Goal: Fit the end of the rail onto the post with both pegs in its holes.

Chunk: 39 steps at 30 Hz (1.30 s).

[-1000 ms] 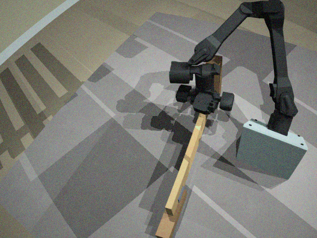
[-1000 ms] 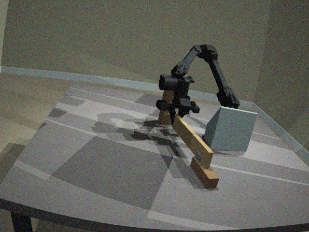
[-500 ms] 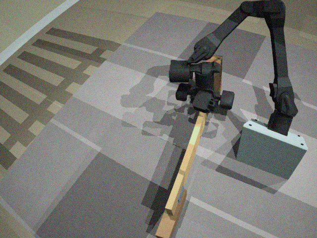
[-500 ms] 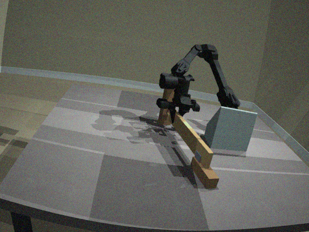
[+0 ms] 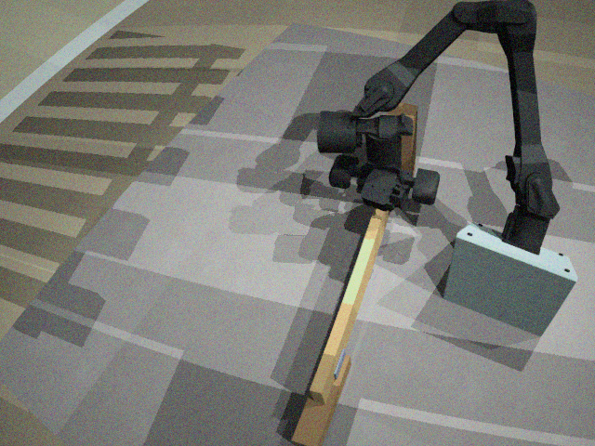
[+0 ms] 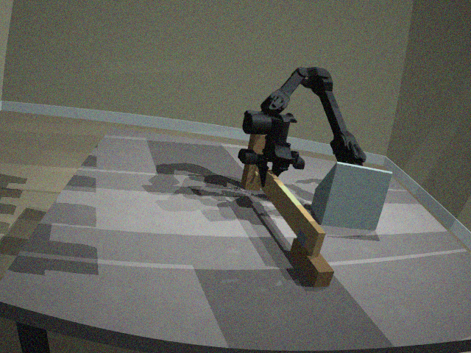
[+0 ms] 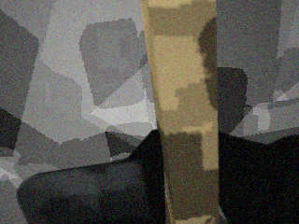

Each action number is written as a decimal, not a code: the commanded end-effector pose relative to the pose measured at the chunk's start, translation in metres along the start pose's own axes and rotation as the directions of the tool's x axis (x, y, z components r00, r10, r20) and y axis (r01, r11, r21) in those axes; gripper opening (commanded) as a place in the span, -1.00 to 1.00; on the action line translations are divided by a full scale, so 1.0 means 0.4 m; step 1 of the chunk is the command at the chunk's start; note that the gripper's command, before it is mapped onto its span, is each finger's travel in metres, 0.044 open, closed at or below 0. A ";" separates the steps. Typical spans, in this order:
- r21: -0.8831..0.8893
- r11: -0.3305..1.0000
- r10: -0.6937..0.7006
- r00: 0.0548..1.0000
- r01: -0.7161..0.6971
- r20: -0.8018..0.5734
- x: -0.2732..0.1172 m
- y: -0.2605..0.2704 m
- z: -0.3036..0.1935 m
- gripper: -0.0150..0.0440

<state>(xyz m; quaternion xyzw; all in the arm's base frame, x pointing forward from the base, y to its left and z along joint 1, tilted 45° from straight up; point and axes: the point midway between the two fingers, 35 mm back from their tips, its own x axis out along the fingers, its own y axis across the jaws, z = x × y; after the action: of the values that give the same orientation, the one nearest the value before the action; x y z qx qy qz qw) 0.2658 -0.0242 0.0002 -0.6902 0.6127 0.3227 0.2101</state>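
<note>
The long wooden rail (image 5: 337, 331) (image 6: 291, 210) (image 7: 187, 70) is held up off the table near its post end and looks about level. Its far end stands over the low footboard block (image 5: 314, 426) (image 6: 321, 271), beside the blue-grey bracket (image 5: 339, 363) (image 6: 301, 237). My gripper (image 5: 381, 209) (image 6: 266, 177) (image 7: 173, 133) points down, shut on the rail near the post end, with a finger on each side. The wooden post (image 5: 408, 149) (image 6: 249, 179) stands upright just behind the gripper. The pegs, the holes and any gap between rail and post are hidden or too dark to tell.
The pale blue-green arm base block (image 5: 499, 282) (image 6: 353, 197) stands to the right of the rail. The arm arches above the table from it to the post. Patchy shadows lie across the grey table (image 5: 231, 317) (image 6: 151, 304).
</note>
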 end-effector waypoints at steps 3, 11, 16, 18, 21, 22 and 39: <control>0.001 1.000 -0.002 1.000 0.002 0.010 0.005 0.000 0.004 -0.49; 0.001 1.000 -0.002 1.000 0.002 0.010 0.000 0.001 0.004 -0.49; 0.001 1.000 -0.002 1.000 0.002 0.010 -0.003 0.002 0.004 -0.49; 0.001 1.000 -0.002 1.000 0.002 0.010 -0.003 0.002 0.004 -0.49; 0.001 1.000 -0.002 1.000 0.002 0.010 -0.003 0.002 0.004 -0.49; 0.001 1.000 -0.002 1.000 0.002 0.010 -0.003 0.002 0.004 -0.49; 0.001 1.000 -0.002 1.000 0.002 0.010 0.003 0.003 0.003 -0.49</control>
<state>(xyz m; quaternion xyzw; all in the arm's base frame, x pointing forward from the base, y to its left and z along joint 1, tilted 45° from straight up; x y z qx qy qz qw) 0.2645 -0.0248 -0.0009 -0.6892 0.6126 0.3235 0.2123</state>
